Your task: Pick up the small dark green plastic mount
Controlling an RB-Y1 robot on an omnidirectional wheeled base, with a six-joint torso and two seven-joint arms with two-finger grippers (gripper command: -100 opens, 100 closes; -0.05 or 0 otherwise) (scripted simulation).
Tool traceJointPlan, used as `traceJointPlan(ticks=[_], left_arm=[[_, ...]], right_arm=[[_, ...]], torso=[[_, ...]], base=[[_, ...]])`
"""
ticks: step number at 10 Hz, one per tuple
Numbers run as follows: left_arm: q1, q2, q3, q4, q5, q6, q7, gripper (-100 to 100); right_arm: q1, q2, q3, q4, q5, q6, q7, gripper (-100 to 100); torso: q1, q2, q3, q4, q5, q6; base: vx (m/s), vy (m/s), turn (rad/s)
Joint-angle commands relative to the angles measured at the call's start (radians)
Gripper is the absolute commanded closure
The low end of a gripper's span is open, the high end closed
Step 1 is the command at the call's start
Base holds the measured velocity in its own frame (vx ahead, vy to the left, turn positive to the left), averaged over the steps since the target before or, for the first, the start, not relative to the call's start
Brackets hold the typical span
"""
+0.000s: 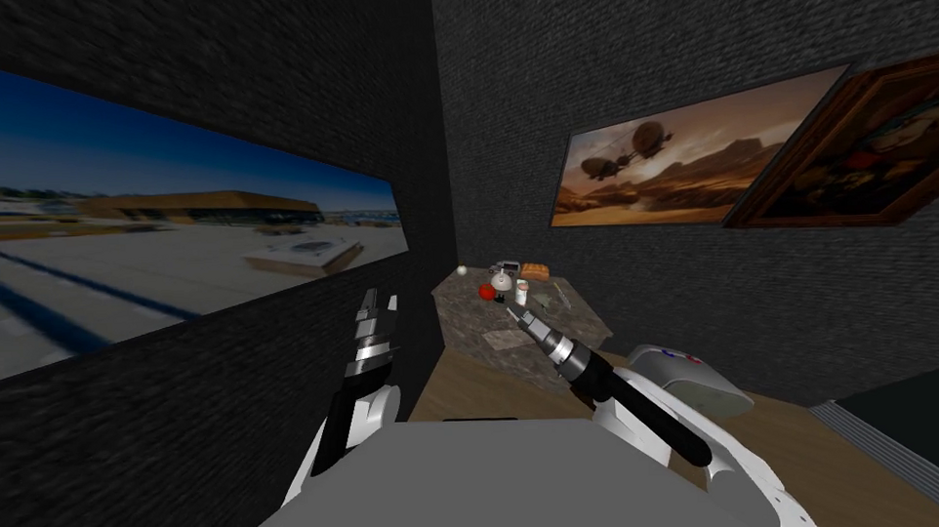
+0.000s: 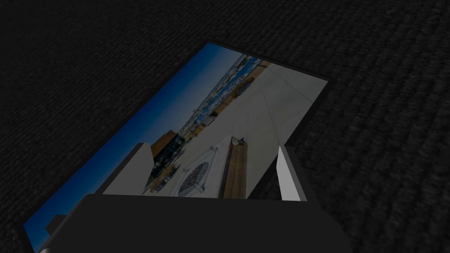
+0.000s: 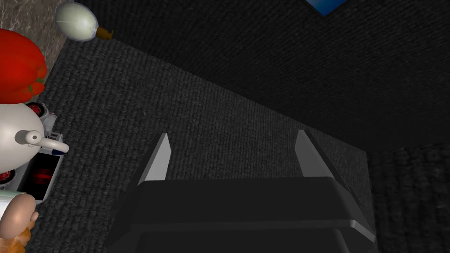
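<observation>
Small and dark, the mount (image 1: 561,296) lies on the mottled stone table (image 1: 582,322) in the corner, to the right of the red pepper (image 1: 485,291), and is too small to make out its shape. The reach looks to be under way: the right gripper (image 1: 515,316) hovers over the table, jaws open and empty, aimed at the dark wall, so it must next turn towards the mount and lower around it. The left gripper (image 1: 378,300) is raised by the wall, jaws open.
</observation>
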Motion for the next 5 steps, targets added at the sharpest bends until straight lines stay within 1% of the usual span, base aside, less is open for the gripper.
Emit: traceJointPlan(ticks=[1, 2, 3, 4, 5], left_arm=[[0.000, 0.000, 0.000, 0.000, 0.000, 0.000, 0.000, 0], [0.000, 0.000, 0.000, 0.000, 0.000, 0.000, 0.000, 0], [0.000, 0.000, 0.000, 0.000, 0.000, 0.000, 0.000, 0], [0.000, 0.000, 0.000, 0.000, 0.000, 0.000, 0.000, 0], [0.000, 0.000, 0.000, 0.000, 0.000, 0.000, 0.000, 0]], right_arm=[[-0.026, -0.050, 0.032, -0.005, -0.022, 0.050, 0.033, -100], [-0.026, -0.071, 0.032, -0.005, -0.022, 0.066, 0.033, -100], [-0.043, -0.104, 0.059, -0.009, -0.046, 0.094, 0.066, -100], [-0.043, -0.135, 0.059, -0.009, -0.046, 0.121, 0.066, -100], [-0.061, -0.171, 0.085, -0.011, -0.071, 0.144, 0.100, -100]], torso=[[0.000, 0.000, 0.000, 0.000, 0.000, 0.000], [0.000, 0.000, 0.000, 0.000, 0.000, 0.000], [0.000, 0.000, 0.000, 0.000, 0.000, 0.000], [-0.001, 0.000, 0.000, 0.000, 0.000, -0.001], [-0.001, 0.000, 0.000, 0.000, 0.000, 0.000]], base=[[-0.024, -0.005, 0.134], [-0.025, -0.016, 0.066], [-0.028, -0.021, 0.162], [-0.022, -0.020, 0.063], [-0.019, -0.018, 0.116]])
